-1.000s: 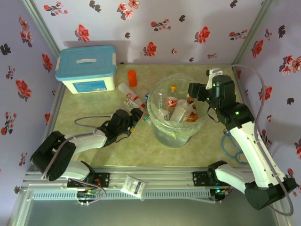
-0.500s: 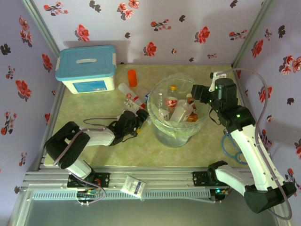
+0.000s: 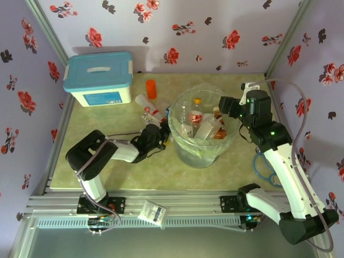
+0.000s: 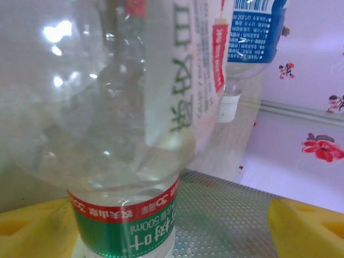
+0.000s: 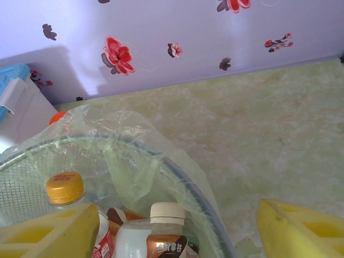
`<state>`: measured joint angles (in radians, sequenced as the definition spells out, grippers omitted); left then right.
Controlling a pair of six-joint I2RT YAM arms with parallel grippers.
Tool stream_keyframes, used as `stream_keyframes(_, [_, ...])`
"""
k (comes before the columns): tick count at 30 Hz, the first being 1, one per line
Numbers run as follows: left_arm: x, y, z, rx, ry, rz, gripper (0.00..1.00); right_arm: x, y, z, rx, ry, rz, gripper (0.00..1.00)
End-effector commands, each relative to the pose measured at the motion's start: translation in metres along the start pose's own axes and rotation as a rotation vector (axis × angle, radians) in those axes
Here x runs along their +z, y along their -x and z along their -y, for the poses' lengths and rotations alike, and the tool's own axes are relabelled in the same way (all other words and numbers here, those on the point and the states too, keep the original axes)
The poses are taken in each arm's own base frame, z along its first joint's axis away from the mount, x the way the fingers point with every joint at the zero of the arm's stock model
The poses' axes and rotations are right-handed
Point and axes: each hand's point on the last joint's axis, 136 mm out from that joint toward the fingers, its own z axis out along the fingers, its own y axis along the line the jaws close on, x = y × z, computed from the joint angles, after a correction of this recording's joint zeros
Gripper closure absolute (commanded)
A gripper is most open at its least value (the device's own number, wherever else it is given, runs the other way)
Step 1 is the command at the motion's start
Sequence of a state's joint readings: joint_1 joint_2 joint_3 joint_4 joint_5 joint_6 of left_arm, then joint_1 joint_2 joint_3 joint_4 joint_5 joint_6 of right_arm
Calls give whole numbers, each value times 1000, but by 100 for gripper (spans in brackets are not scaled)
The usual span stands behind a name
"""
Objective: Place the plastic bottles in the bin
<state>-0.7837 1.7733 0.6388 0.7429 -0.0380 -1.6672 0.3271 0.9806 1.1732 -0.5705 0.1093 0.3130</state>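
Floral walls point(image 4: 317, 107); bottle point(image 4: 126, 226) label reads 500ml.

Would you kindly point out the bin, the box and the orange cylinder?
bin point(image 3: 200, 157), top view, front wall.
box point(image 3: 98, 70), top view, blue lid.
orange cylinder point(image 3: 151, 89), top view, side.

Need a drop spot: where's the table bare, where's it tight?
Bare: near strip of green table before the round grey bin; far strip behind it. Tight: left of bin, where clear plastic bottles, orange cylinder and left gripper crowd.
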Motion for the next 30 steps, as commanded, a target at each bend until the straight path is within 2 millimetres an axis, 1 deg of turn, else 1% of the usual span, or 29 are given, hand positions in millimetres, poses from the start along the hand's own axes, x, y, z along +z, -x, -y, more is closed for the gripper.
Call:
stream_keyframes(1, [7,2,-33,-34,77,15,17,0,3,3,23,-7,26,23])
stream_keyframes(3, [7,3,-33,-43,70,21,23,0,4,2,26,0,28,23])
stream_keyframes(5, [8,3,-34,-48,70,22,27,0,5,2,27,1,30,23])
stream_keyframes(9, [7,5,-36,-57,69,29,46,-1,5,4,27,-5,32,23])
stream_keyframes(12, [4,6,-37,-60,66,36,53,-2,5,5,27,-10,34,22])
stream_keyframes(14, [2,7,-35,-58,60,41,56,-4,5,5,28,-11,37,22])
stream_keyframes(16, [-1,8,-31,-48,51,47,60,-4,5,6,29,-13,39,22])
stream_keyframes(18, [-6,10,-22,-24,38,55,63,-4,6,6,29,-11,40,21])
stream_keyframes(19, [-9,10,-18,-7,39,57,63,-5,7,5,29,-8,43,22])
stream_keyframes(20, [-14,10,-10,12,35,64,63,-5,9,5,28,-6,49,21])
stream_keyframes(22, [-26,13,6,60,32,83,63,-5,14,1,24,6,52,21])
stream_keyframes(25, [-52,20,36,163,46,127,65,-6,28,-11,17,51,63,21])
stream_keyframes(27, [-71,26,58,238,39,167,67,-4,37,-21,20,96,71,21])
stream_keyframes(28, [-79,29,66,275,34,182,68,-3,41,-28,21,124,71,21])
stream_keyframes(29, [-87,33,70,305,39,200,68,-2,45,-37,19,170,69,21])
stream_keyframes(30, [-95,38,72,325,47,218,68,0,48,-51,7,237,56,21])
